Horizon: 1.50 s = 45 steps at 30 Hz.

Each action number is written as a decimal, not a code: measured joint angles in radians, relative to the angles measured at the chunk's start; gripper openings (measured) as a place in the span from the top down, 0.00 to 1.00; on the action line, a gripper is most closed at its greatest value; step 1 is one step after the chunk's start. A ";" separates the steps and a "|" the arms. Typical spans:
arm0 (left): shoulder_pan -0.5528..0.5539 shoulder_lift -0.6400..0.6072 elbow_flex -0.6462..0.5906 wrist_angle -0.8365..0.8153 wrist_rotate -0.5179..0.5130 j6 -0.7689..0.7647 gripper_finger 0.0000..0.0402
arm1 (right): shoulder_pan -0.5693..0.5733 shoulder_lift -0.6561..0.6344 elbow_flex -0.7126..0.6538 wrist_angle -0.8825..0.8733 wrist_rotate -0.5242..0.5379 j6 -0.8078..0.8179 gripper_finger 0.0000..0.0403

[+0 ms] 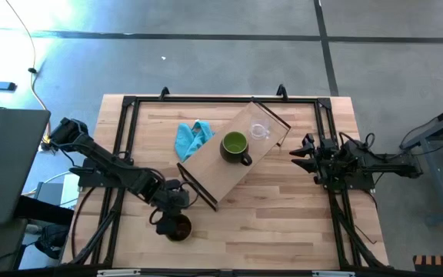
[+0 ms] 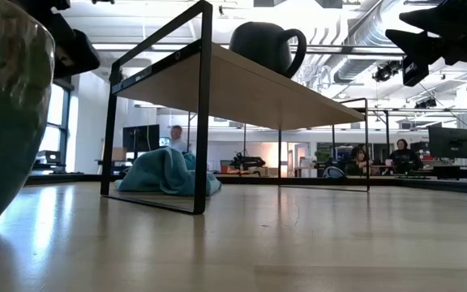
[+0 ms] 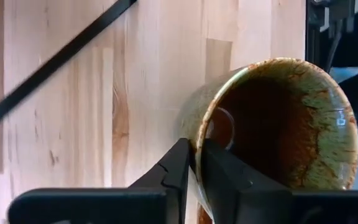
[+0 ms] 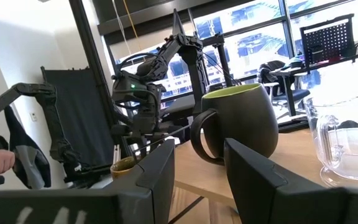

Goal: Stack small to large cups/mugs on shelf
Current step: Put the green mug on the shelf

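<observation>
Wooden tabletop (image 1: 283, 223) carries the angled shelf (image 1: 214, 173), with a blue cloth (image 1: 192, 138) beside it.
Green mug (image 1: 235, 146) and glass cup (image 1: 260, 131) stand on the shelf; the left gripper (image 3: 194, 163) pinches the brown mug (image 3: 278, 124) rim near the shelf's end, and the right gripper (image 4: 199, 163) waits spread.

Open-plan office/lab: exposed ceiling ducts (image 2: 379, 36), monitors (image 2: 451, 143), seated people at far desks (image 2: 401, 154), big windows (image 4: 253, 37), concrete floor (image 1: 206, 54).
</observation>
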 joint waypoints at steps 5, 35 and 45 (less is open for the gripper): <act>-0.002 0.000 0.000 -0.014 -0.032 -0.134 0.93 | 0.000 0.000 0.000 0.000 -0.007 0.004 0.68; -0.168 0.000 0.000 -0.101 -0.304 -0.807 0.99 | 0.000 0.000 0.000 -0.042 -0.038 0.014 0.68; -0.191 -0.004 0.042 -0.258 -0.364 -0.867 0.99 | 0.000 0.000 0.000 -0.046 -0.038 0.014 0.68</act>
